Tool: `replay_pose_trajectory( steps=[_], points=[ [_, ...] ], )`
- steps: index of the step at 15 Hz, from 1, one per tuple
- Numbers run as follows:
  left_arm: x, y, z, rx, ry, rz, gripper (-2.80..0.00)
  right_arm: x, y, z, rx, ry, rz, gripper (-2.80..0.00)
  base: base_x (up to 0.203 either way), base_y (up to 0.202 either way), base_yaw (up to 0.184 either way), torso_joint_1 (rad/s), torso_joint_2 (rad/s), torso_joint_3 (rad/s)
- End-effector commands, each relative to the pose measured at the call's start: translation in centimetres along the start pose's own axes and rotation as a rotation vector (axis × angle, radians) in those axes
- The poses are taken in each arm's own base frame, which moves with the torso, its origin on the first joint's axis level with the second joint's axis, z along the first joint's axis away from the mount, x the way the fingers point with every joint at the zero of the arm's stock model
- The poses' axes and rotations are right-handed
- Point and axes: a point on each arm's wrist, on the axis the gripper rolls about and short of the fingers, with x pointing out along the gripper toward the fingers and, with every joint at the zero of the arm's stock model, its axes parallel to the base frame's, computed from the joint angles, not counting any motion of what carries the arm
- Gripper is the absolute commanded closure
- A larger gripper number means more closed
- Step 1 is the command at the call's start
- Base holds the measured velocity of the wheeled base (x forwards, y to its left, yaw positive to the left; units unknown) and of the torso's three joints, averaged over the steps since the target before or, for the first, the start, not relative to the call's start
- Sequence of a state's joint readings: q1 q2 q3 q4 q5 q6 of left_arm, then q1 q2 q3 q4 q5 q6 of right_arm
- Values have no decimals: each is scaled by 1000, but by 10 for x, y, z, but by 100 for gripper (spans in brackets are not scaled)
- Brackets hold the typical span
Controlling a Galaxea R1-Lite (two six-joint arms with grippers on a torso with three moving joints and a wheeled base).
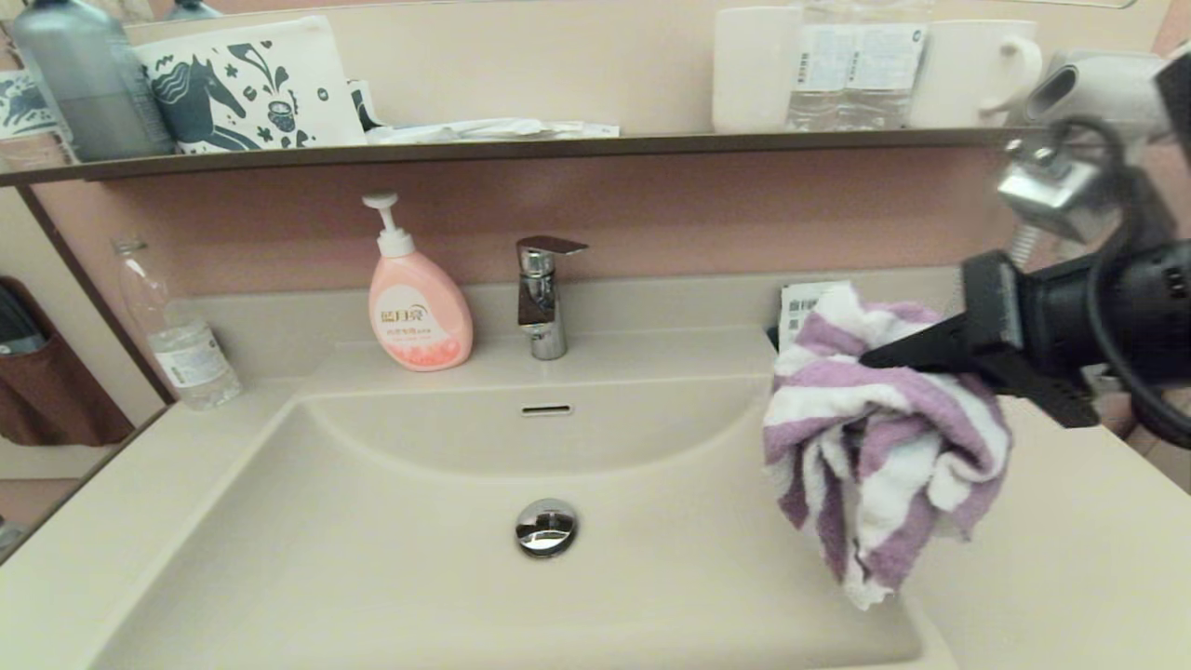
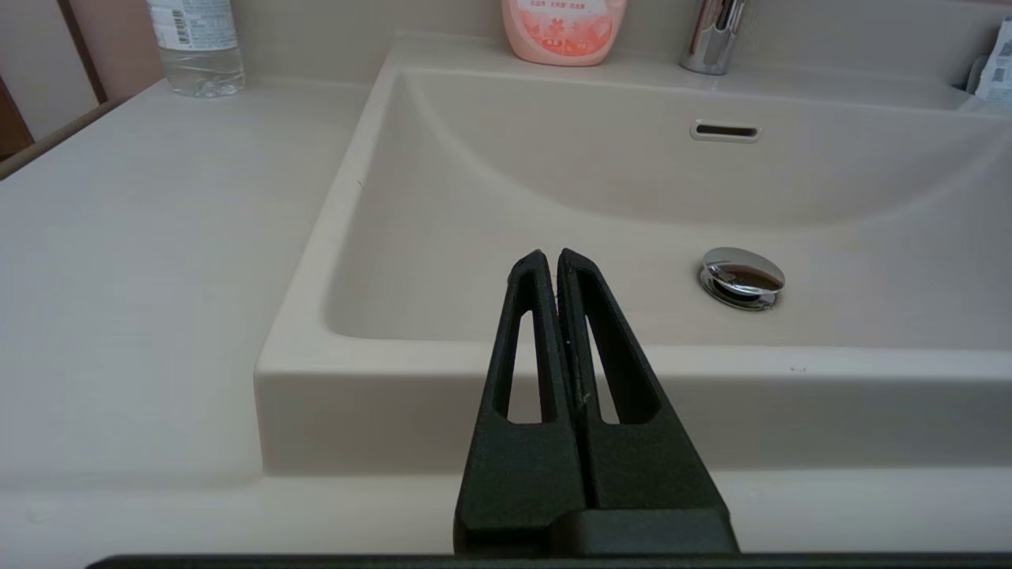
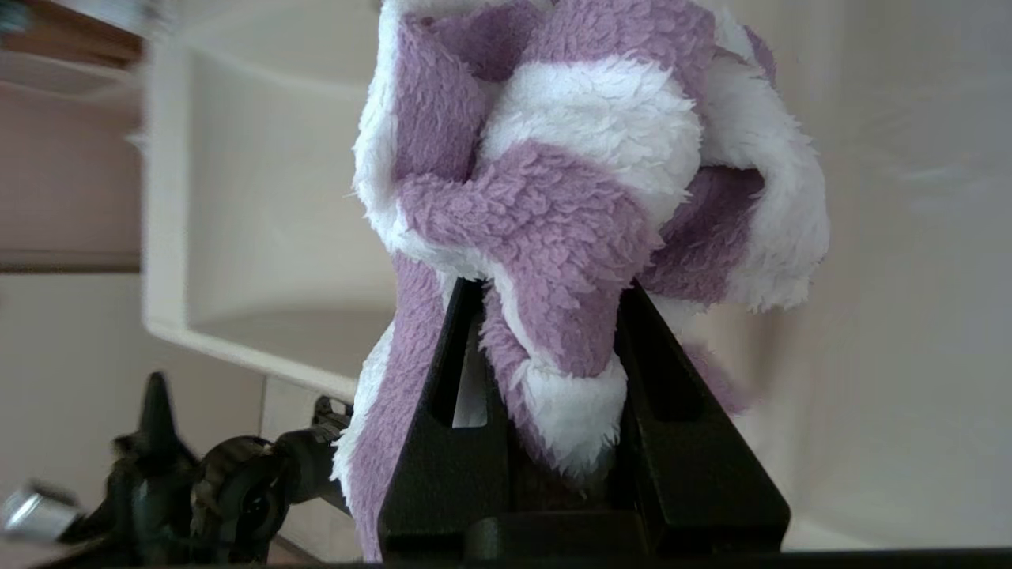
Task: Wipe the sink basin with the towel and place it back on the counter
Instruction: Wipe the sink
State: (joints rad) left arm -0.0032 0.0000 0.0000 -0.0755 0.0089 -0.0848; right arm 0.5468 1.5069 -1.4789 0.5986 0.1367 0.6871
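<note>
The right gripper (image 1: 875, 356) reaches in from the right side of the head view, its fingers clamped on the towel (image 1: 884, 437), a bunched purple-and-white striped cloth that hangs in the air over the right rim of the sink basin (image 1: 372, 558), partly above the counter (image 1: 1070, 558). The right wrist view confirms the hold: a fold of towel (image 3: 569, 237) sits pinched between the 2 black fingers (image 3: 443, 442), a detail the head view shows only from the side. That wrist view is filled by cloth only in the middle, so much of the basin behind it still shows. The left gripper (image 2: 551, 257) does not appear in the head view; its own wrist view shows the 2 fingers pressed together, holding nothing, poised at the front edge of the basin and pointing toward the drain plug (image 2: 742, 276). A soap bottle (image 1: 417, 302) and faucet (image 1: 542, 293) stand on the back ledge; both are cut off at the top in the left wrist view.
</note>
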Motion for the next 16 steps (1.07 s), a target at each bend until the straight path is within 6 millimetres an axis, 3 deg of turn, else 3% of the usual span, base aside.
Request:
replay_pose_trajectory(
  steps=[1, 4, 8, 12, 16],
  points=[
    [0, 0, 0, -1, 0, 0, 0, 53, 10, -8, 3, 98, -71, 0, 0, 0, 0, 0, 0, 0],
    [0, 0, 0, -1, 0, 0, 0, 115, 18, -25, -14, 181, -230, 0, 0, 0, 0, 0, 0, 0],
    [0, 0, 0, -1, 0, 0, 0, 177, 21, -58, -51, 334, -484, 0, 0, 0, 0, 0, 0, 0],
    [0, 0, 0, -1, 0, 0, 0, 220, 13, -102, -98, 449, -690, 0, 0, 0, 0, 0, 0, 0],
    [0, 0, 0, -1, 0, 0, 0, 237, 12, -116, -83, 517, -662, 0, 0, 0, 0, 0, 0, 0]
  ],
)
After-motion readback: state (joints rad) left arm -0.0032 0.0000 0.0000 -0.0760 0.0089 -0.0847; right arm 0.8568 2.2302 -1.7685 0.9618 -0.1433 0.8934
